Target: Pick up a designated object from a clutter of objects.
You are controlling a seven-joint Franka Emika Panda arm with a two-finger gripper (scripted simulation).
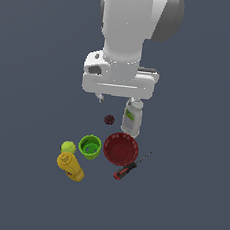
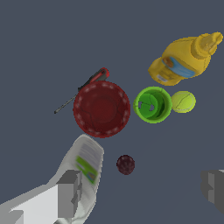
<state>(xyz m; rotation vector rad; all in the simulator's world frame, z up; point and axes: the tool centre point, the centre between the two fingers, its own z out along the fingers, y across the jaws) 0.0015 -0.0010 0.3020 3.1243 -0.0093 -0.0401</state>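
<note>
The clutter lies on the dark floor. A dark red bowl (image 1: pixel 120 149) (image 2: pixel 101 109) sits in the middle, with a red-and-black-handled screwdriver (image 1: pixel 129 169) (image 2: pixel 89 83) beside it. On its other side are a green cup (image 1: pixel 90 146) (image 2: pixel 152 104), a yellow-green ball (image 1: pixel 68 147) (image 2: pixel 183 101) and a yellow bottle (image 1: pixel 70 166) (image 2: pixel 183 60) standing upright. A white bottle with a green label (image 1: pixel 132 118) (image 2: pixel 85 162) stands upright. A tiny dark red piece (image 1: pixel 109 119) (image 2: pixel 125 164) rests near it. My gripper (image 1: pixel 118 100) (image 2: pixel 142 190) hovers open above them, one finger (image 2: pixel 70 192) close to the white bottle's top.
The floor is plain dark grey all around the cluster. The arm's white body fills the upper middle of the exterior view and hides the floor behind it.
</note>
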